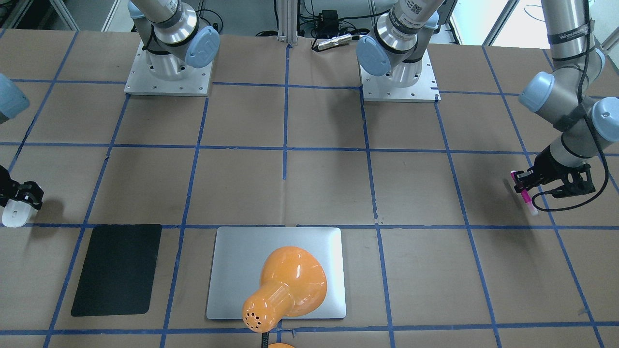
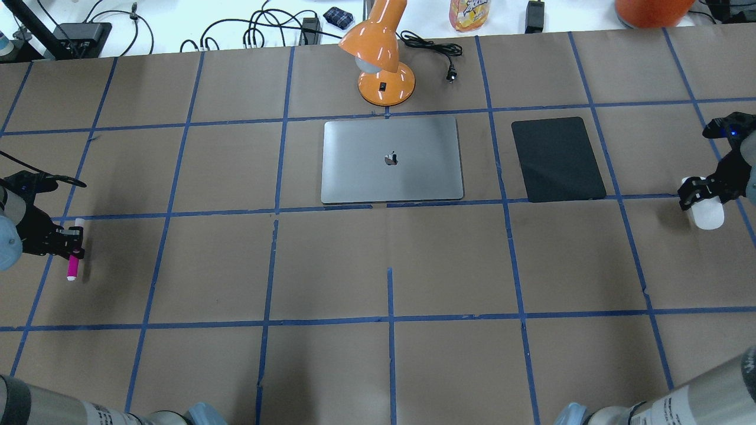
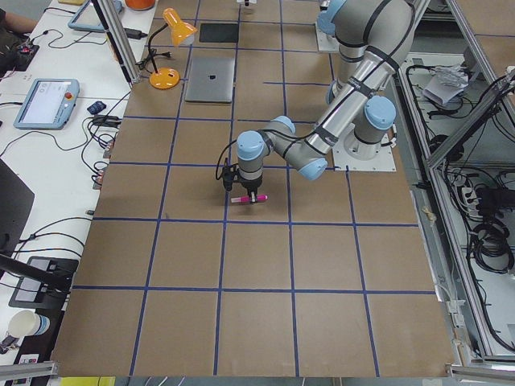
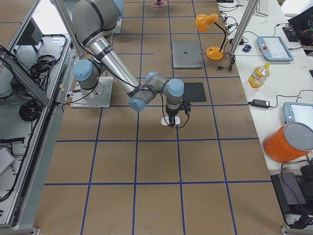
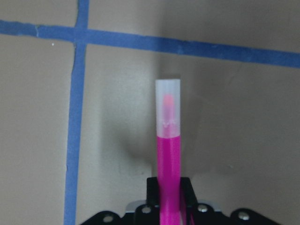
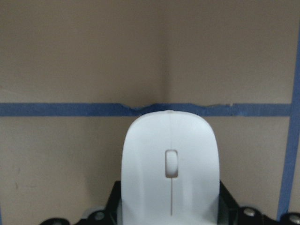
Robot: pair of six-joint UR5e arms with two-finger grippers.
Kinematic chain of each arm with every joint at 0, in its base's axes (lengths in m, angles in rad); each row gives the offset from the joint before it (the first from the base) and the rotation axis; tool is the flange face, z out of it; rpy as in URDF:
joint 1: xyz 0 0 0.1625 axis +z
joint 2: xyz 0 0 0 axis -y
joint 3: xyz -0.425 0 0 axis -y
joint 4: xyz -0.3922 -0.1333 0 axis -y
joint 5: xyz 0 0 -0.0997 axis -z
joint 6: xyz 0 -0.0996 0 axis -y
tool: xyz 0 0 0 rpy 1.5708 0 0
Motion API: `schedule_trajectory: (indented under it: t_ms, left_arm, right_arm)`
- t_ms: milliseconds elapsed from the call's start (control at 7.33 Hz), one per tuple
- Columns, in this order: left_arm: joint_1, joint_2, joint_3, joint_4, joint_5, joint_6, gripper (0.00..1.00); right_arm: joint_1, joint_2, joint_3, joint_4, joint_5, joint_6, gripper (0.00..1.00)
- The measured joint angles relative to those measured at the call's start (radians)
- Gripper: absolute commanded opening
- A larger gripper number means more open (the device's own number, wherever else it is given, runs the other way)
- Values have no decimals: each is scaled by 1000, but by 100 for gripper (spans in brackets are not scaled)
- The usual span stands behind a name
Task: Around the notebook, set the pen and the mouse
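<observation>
The pink pen [image 2: 72, 264] sits between the fingers of my left gripper [image 2: 72, 241], which is shut on it at the table's far left edge. The left wrist view shows the pen [image 5: 168, 140] pointing forward with its pale cap ahead, just above the brown paper. My right gripper [image 2: 701, 196] is shut on the white mouse [image 2: 707, 216] at the far right edge. The mouse [image 6: 170, 159] fills the right wrist view with black fingers on both its sides. The silver notebook [image 2: 413, 177] lies flat at the table's far middle, well apart from both grippers.
An orange desk lamp [image 2: 378, 56] stands just behind the notebook, its shade hanging over it in the front-facing view. A black mat [image 2: 558, 159] lies to the notebook's right. Blue tape lines grid the brown table. Cables, a bottle and an orange tub lie beyond the far edge.
</observation>
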Motion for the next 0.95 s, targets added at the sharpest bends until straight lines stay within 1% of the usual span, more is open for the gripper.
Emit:
schedule_trajectory:
  t_ms: [273,409,682,955]
  left_arm:
    - [-106,91,-3,-129,21,-187,0]
    - [-158,129,-4,-188,23,-275,0]
    - [-264,167,-12,-251,17,-460,0]
    - [-427,179,-11,-290,12,-740,0]
  right_arm:
    - [148,29,-101,60,1,149,57]
    - [221,63,-141,70,12,235,57]
    - [341,117,-172,39,68,408,57]
    - [382,133,-170,12,93,460,58]
